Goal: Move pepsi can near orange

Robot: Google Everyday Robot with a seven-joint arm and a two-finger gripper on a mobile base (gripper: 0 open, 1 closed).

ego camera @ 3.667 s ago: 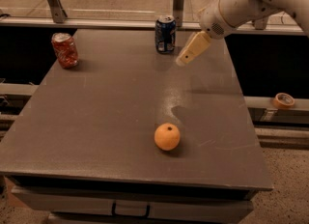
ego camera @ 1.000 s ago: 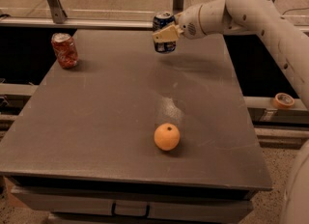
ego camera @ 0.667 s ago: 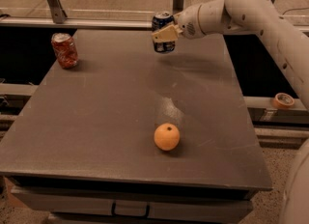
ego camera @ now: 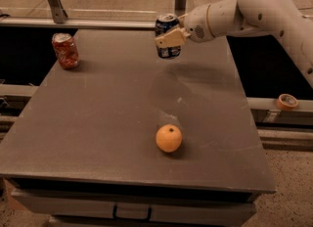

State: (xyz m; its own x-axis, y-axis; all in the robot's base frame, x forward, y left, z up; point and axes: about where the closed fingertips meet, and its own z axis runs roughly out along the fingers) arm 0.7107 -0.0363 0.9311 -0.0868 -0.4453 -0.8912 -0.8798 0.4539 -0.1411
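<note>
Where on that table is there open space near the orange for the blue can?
The table is bare all round the orange: a wide patch to its left, a narrower one to its right, and the middle stretch behind it. Only the far edge is busy: red can at left, gripper gripping the pepsi can at centre-right.

No word, brand or number can be read anywhere; the pepsi can [ego camera: 169, 51], near the far edge of the table [ego camera: 98, 123], shows only white and light-blue markings on dark blue, with no letters legible; the red soda can [ego camera: 65, 51] bears pale marks that cannot be made out; the gripper [ego camera: 165, 37], up against the pepsi can, carries no readable label
</note>
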